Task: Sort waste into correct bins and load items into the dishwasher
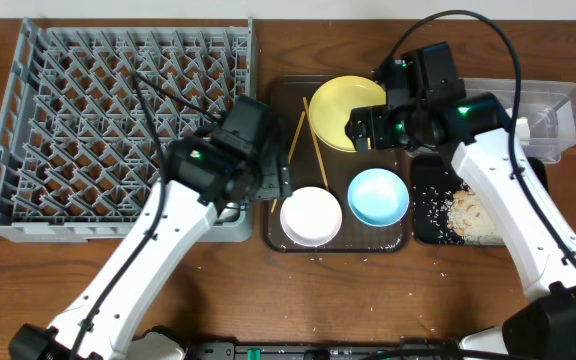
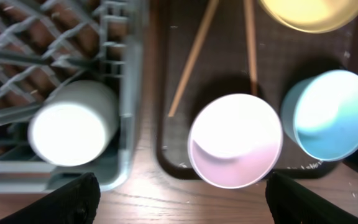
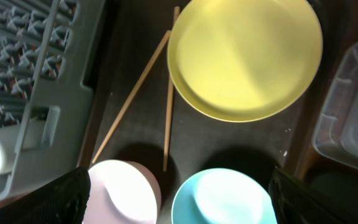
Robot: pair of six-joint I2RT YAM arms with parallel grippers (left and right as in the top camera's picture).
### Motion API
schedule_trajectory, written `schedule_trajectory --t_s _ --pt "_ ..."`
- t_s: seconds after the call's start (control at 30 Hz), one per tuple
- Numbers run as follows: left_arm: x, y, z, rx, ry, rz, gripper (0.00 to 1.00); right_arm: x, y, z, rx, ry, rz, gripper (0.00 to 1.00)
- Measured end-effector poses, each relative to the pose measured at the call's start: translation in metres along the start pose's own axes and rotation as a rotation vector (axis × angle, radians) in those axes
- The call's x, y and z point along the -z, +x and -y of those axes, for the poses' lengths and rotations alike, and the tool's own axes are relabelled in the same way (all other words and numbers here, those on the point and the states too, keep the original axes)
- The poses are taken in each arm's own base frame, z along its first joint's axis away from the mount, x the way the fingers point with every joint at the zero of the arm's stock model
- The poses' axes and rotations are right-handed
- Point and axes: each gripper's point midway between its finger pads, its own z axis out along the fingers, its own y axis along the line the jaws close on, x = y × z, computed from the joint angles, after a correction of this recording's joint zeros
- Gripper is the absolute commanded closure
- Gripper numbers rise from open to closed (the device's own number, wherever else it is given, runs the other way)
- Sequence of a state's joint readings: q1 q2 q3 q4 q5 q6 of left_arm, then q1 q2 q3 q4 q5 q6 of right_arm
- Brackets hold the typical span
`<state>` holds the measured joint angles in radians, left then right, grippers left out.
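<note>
So, reading the layout for its reasons:

- The dish rack (image 1: 88, 110) is taking up the left half of the desk (image 1: 218, 290), and the white cup (image 2: 73, 132) is sitting inside its near-right corner, probably because that corner is the one closest to the serving tray.
- The serving tray (image 1: 286, 100) is lying at the middle of the desk and is carrying what is not yet loaded. The yellow plate (image 1: 340, 108) is at the tray's far end, the white bowl (image 1: 311, 216) and light blue bowl (image 1: 377, 196) are side by side at its near end, and the two chopsticks (image 1: 296, 140) are lying slanted along its left side.
- The left claw (image 2: 182, 196) is hanging wide open and holding nothing, straddling the gap between cup and white bowl. I am judging the bowl to be its next pick, being nearest the rack.
- The right claw (image 3: 185, 193) is also gaping empty, hovering over the tray just near of the plate, which suits that arm's reach.
- Toward the right edge, the black tray (image 1: 430, 195) is holding the rice scraps (image 1: 471, 213), with the clear tub (image 1: 558, 110) behind it at the far-right corner. The two are sitting close together so waste is travelling only a short way.
</note>
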<state>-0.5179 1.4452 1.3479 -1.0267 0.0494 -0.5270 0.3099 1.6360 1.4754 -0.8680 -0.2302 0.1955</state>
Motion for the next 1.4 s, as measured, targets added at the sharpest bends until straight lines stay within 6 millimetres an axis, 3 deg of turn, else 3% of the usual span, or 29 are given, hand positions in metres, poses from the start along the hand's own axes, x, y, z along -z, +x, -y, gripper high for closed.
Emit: schedule_trajectory --t_s 0.17,0.4,0.53,0.8,0.93,1.1,1.33,1.4 --pt "-0.014 0.002 0.018 -0.036 0.014 -0.009 0.14 0.029 -0.013 0.029 -0.095 0.049 0.08 0.1" --pt "-0.052 0.002 0.035 -0.098 0.001 -0.049 0.14 0.119 -0.017 0.092 -0.293 0.226 0.276 0.01" --pt "-0.074 0.014 0.032 -0.239 -0.036 -0.12 0.14 0.149 -0.004 0.123 -0.389 0.311 0.313 0.01" --pt "-0.116 0.03 0.021 -0.478 -0.084 -0.252 0.15 0.149 0.02 0.141 -0.456 0.374 0.233 0.01" --pt "-0.137 0.037 0.016 -0.54 -0.1 -0.308 0.22 0.149 0.025 0.151 -0.465 0.432 0.216 0.01" --pt "-0.154 0.046 0.009 -0.571 -0.118 -0.366 0.43 0.151 0.027 0.158 -0.469 0.476 0.213 0.01" --pt "-0.158 0.044 0.011 -0.575 -0.114 -0.357 0.91 0.152 0.027 0.16 -0.469 0.49 0.214 0.01" --pt "-0.158 0.044 0.011 -0.58 -0.113 -0.357 0.92 0.152 0.027 0.16 -0.469 0.49 0.214 0.01"
